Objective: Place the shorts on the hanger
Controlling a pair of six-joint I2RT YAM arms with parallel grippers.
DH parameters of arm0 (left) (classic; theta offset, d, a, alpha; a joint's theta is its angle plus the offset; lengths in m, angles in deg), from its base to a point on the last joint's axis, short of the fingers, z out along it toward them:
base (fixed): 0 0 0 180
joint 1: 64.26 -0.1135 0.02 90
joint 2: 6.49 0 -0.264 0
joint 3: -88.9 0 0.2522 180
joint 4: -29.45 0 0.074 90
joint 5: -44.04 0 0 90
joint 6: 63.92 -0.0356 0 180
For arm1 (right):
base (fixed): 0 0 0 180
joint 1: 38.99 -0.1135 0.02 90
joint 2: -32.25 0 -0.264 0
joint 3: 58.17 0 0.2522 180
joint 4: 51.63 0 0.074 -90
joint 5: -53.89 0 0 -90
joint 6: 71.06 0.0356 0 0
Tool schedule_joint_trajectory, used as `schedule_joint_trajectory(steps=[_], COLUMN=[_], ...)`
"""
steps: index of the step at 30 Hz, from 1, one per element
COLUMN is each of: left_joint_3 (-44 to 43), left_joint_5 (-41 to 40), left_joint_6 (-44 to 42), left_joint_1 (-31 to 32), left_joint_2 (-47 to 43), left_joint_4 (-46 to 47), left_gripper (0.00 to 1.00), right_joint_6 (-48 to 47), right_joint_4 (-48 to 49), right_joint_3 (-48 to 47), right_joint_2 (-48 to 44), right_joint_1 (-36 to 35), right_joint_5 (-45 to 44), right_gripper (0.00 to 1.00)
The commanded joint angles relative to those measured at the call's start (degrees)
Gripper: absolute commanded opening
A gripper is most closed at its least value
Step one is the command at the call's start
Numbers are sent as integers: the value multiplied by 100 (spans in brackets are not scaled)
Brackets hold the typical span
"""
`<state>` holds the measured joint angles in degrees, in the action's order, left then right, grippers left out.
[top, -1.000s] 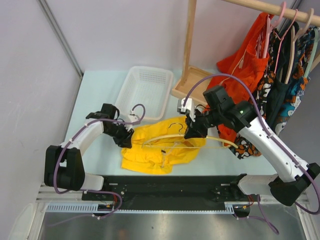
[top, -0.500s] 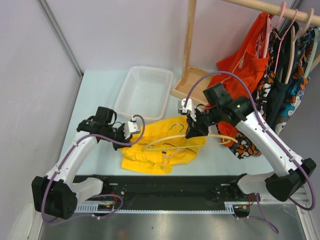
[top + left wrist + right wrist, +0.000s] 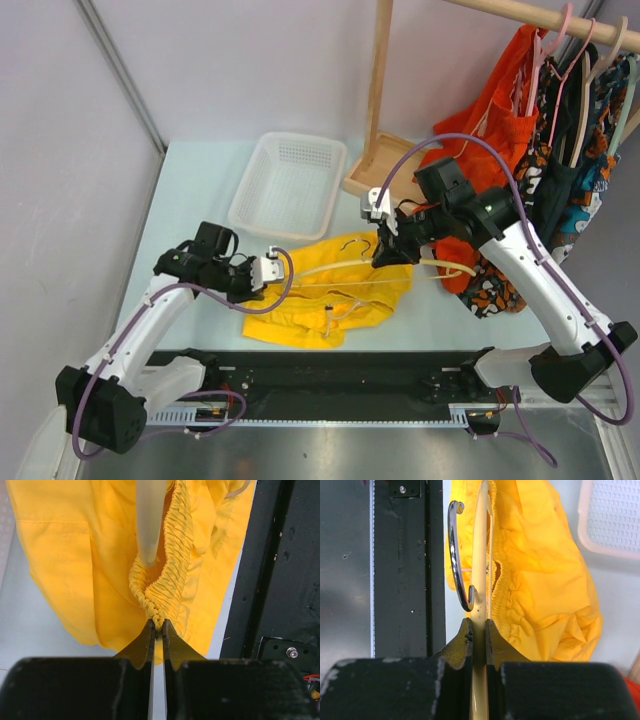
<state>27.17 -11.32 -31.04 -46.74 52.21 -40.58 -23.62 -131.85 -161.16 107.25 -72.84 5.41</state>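
Now that the left gripper (image 3: 157, 625) has closed, its jaws pinch a small bunch of the gathered waistband (image 3: 172, 570) of the shorts (image 3: 330, 300). 1 second ago those jaws stood partly apart at the left edge of the fabric. In the left wrist view they are narrow, with only the elastic fold between the tips.

The right gripper (image 3: 479, 622) is unchanged in its grip. Its jaws are clamped on the neck of the hanger (image 3: 481, 555), just below the metal hook (image 3: 454, 555). In the top view this arm has carried the hanger (image 3: 325, 266) slightly toward the far side since the earlier frames.

The shorts lie crumpled on the table (image 3: 190, 200) between the 2 arms, near the front edge, with the hanger held above their upper part. The hanger's left tip (image 3: 150, 520) is over the yellow cloth just beside the pinched band. I cannot tell whether it is inside the waist opening or only above it.

The change suggests the task has moved from reaching to working the fabric. With 1 side of the waist held, the band can probably be pulled open or stretched over that hanger end. The shorts are not yet hung, and the right end of the hanger looks bare.
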Motion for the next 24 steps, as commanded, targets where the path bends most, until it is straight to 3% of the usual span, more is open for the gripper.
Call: schedule_joint_trajectory(steps=[1, 16, 24], left_joint_3=[-20, -222, -108], left_joint_5=[35, 44, -149], left_joint_6=[-247, -246, -308], left_joint_1=[85, 296, 463], left_joint_2=[-201, -429, -605], left_joint_4=[28, -112, -121], left_gripper=[7, 7, 6], right_joint_6=[-173, -121, 205], right_joint_4=[-113, 80, 221], right_joint_3=[-147, 160, 11], right_joint_2=[41, 348, 304], right_joint_1=[27, -105, 220], right_joint_5=[234, 137, 427], right_gripper=[0, 0, 0])
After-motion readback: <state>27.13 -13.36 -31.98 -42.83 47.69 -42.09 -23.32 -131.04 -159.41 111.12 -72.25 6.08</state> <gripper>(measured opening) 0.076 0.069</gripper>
